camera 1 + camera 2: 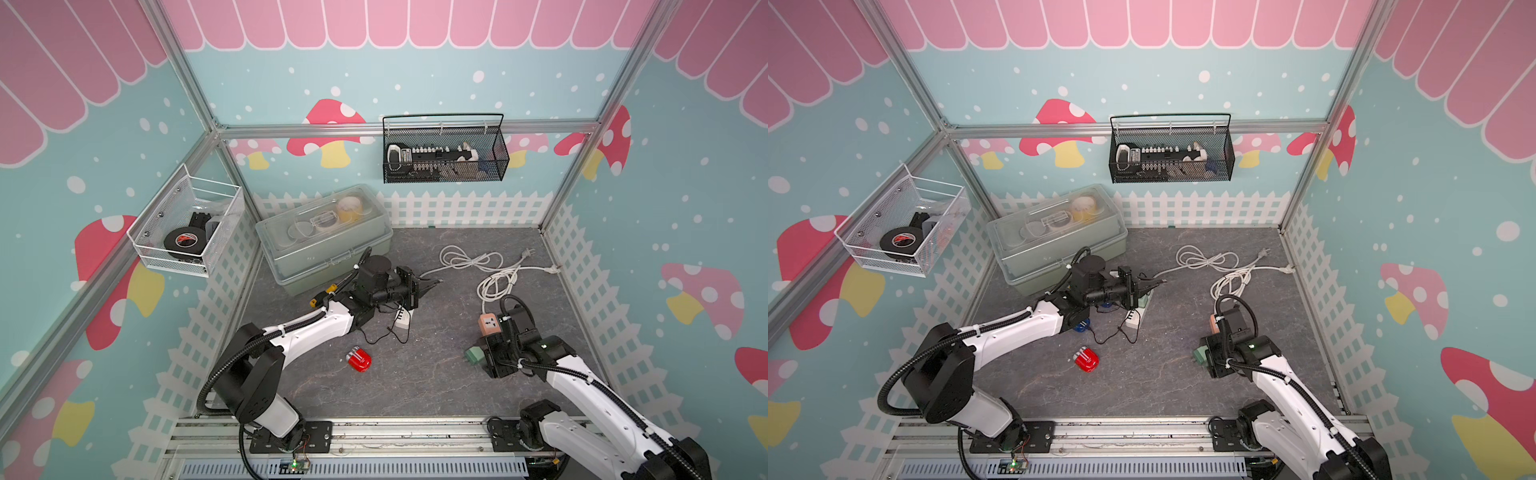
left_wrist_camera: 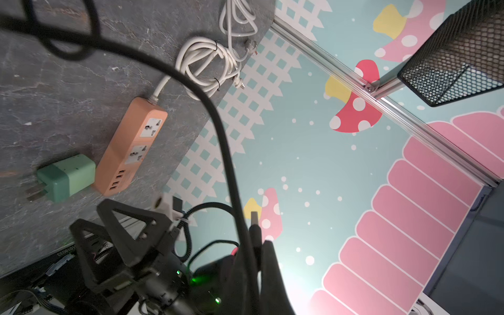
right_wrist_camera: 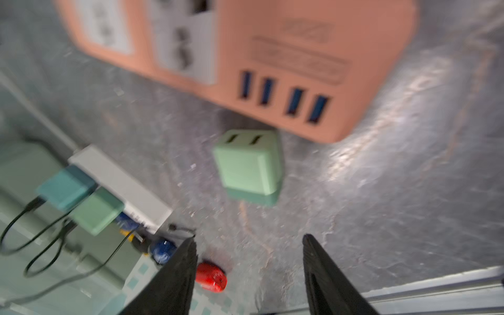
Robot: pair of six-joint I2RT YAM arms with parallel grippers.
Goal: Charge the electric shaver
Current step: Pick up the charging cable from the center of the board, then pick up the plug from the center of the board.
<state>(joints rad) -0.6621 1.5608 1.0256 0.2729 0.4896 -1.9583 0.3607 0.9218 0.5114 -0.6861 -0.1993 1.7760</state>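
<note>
The left gripper point(image 1: 432, 284) pinches the USB plug point(image 2: 254, 219) of a black cable point(image 2: 221, 131); the right gripper point(image 3: 249, 240), spread, hovers over a green adapter point(image 3: 249, 166) beside the orange strip point(image 3: 272, 54). The red shaver point(image 1: 359, 359) lies on the floor point(image 1: 415, 382) near the left forearm point(image 1: 316, 328), well apart from both.

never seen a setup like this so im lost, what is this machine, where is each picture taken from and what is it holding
It is two robot arms mounted at the table's front edge, each ending in a two-fingered gripper. Both top views look down on the whole scene; the other two come from cameras on the wrists. On the grey tabletop lie a red shaver, an orange power strip with a green charger block beside it, a white power strip, coiled white cords and a lidded box. The left gripper is shut on a black USB cable; the right gripper is open, holding nothing.
</note>
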